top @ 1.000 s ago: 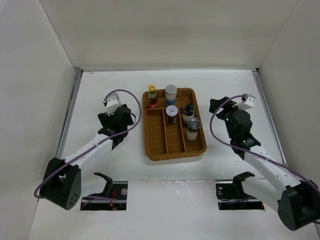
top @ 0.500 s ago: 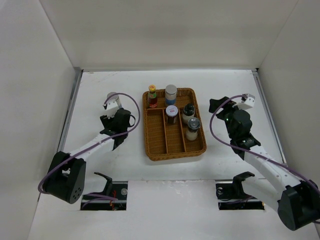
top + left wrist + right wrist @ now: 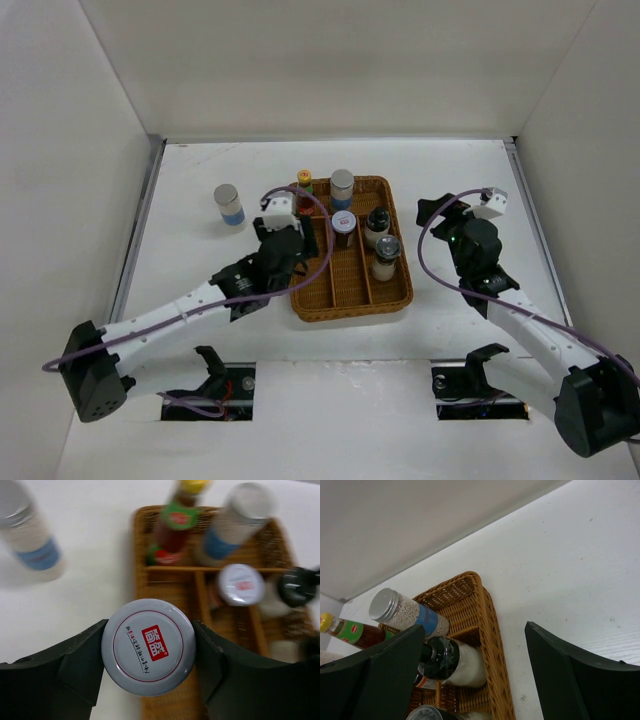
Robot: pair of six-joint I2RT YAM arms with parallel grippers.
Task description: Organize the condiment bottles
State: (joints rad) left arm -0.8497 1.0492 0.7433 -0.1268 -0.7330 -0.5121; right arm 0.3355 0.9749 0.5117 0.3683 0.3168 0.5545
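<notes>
The white table [image 3: 190,165] carries everything. The left arm [image 3: 170,315] reaches slantwise to the brown wicker tray [image 3: 345,295]. In the top view its wrist hides its pincer, its load and part of the tray's left rim.

From the wrist, the left pincer [image 3: 149,630] is clamped on the held jar [image 3: 148,653], a dark finger [image 3: 75,665] pressed to each side of the white lid. Only the lid shows, so whether the jar rests on anything cannot be told. The lid bears a red square with white Chinese characters inside a thin red ring, with a line of black script beside the square, too fine to read.

Under this pincer lie the tray's left rim and long compartment. Ahead of it stand the sauce bottle [image 3: 172,530], red with a yellow cap cut by the top edge, and the tray cylinder [image 3: 235,522] with its blue band, both blurred. Ahead-right are a second jar [image 3: 241,584] with the same red mark and the black-capped bottle [image 3: 295,585], smeared. Ahead-left, out on the table, stands the table cylinder [image 3: 32,540].

The right pincer [image 3: 475,630] hangs with jaws spread apart, holding nothing. The tray's corner is ahead-left of it, and a silver-lidded shaker [image 3: 427,714] is cut off at the bottom edge.

A second ago the left arm stood left of the tray, covering the table cylinder, and it has since swung across. The right arm has barely shifted.
</notes>
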